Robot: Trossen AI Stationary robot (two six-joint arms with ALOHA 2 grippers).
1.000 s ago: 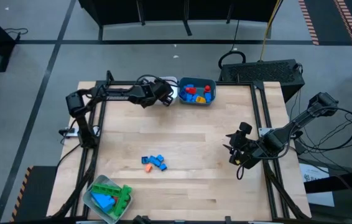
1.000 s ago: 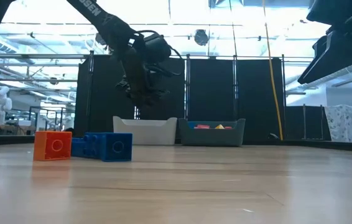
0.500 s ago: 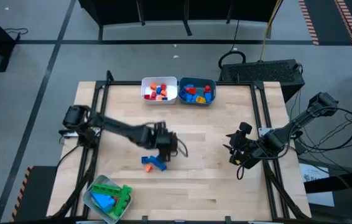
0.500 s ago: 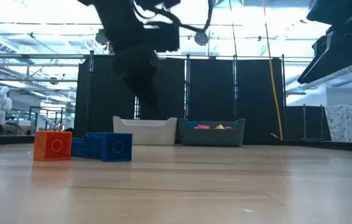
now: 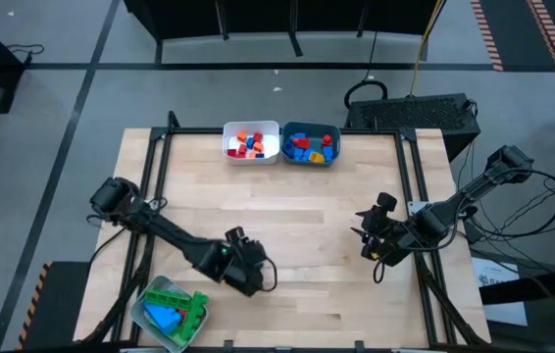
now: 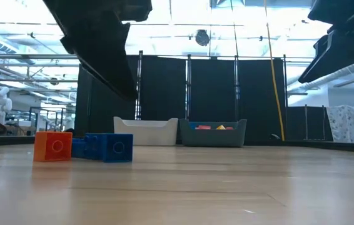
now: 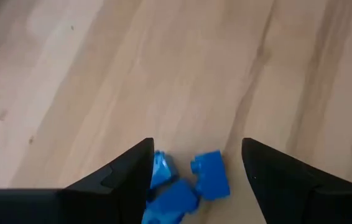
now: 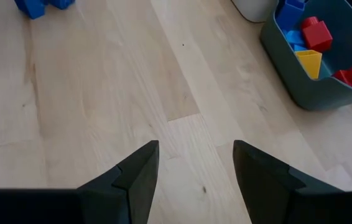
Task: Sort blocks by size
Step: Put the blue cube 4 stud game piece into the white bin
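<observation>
The left gripper [image 7: 194,163], jaws apart and empty, is hovering directly over the small blue studded plastic bricks [image 7: 210,174] on the wooden table [image 5: 307,211] (right arm idling well apart).

Glossy plastic blocks [image 6: 108,147] on a smooth, pale wooden table [image 5: 336,206].

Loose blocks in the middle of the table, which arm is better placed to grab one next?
Left. Its open gripper hangs right over the blue blocks, while the right gripper waits empty near the table's right edge.
</observation>
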